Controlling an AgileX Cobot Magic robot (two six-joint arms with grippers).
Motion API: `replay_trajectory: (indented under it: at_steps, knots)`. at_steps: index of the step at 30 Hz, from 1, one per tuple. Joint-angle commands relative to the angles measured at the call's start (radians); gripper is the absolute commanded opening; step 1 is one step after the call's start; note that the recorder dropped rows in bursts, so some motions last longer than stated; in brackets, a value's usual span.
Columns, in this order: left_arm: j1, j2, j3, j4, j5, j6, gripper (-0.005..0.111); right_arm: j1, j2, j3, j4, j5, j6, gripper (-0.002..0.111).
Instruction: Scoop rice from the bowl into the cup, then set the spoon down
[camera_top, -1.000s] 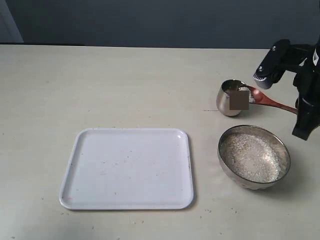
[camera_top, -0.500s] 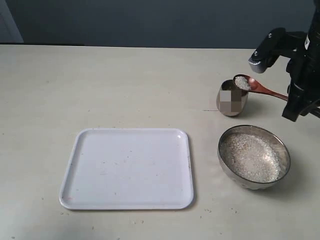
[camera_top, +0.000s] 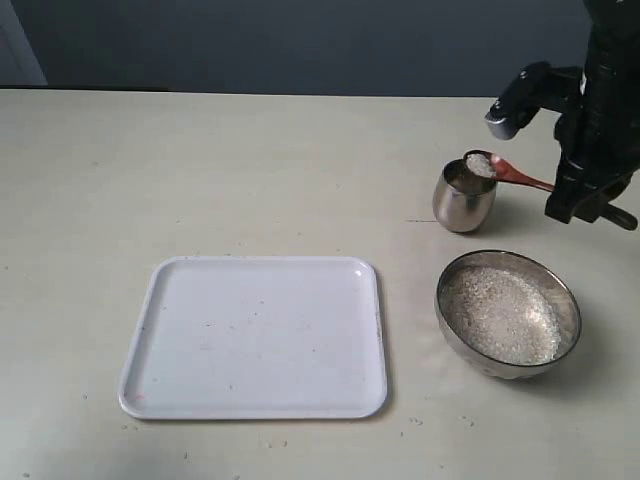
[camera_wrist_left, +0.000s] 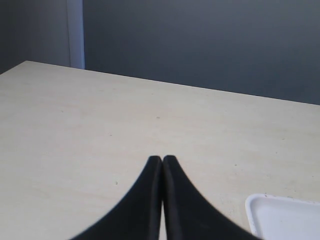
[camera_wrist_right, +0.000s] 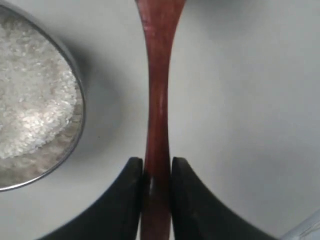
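Observation:
The small steel cup (camera_top: 463, 197) stands on the table behind the wide silver bowl (camera_top: 508, 312), which holds white rice (camera_top: 500, 312). The reddish-brown spoon (camera_top: 512, 173) is held level at the cup's rim, its head heaped with rice right over the cup's mouth. My right gripper (camera_top: 560, 190) is shut on the spoon's handle (camera_wrist_right: 157, 115); the bowl (camera_wrist_right: 75, 75) and its rice (camera_wrist_right: 32, 95) show beside the handle in the right wrist view. My left gripper (camera_wrist_left: 162, 159) is shut with nothing in it, above bare table.
A white rectangular tray (camera_top: 258, 335) lies on the table to the left of the bowl; one corner of the tray (camera_wrist_left: 285, 215) shows in the left wrist view. The right arm's dark body (camera_top: 600, 110) stands over the table's back right.
The right arm has lowered and carried the loaded spoon leftward, from beside the cup to over its mouth. The left gripper shows only in its own wrist view.

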Motion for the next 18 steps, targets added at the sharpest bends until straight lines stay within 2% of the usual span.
replay_trajectory:
  at_steps: [1,9,18]
  knots:
    - [-0.004,-0.005,-0.002,-0.003,-0.013,-0.003,0.001,-0.048,-0.003,-0.01,0.026,-0.003,-0.011,-0.001]
    - [-0.004,-0.005,-0.002,-0.003,-0.013,-0.003,0.001,-0.048,0.029,-0.01,0.003,-0.085,-0.026,-0.001]
    - [-0.004,-0.005,-0.002,-0.003,-0.013,-0.003,0.001,-0.053,0.109,-0.119,0.023,-0.083,-0.024,-0.001]
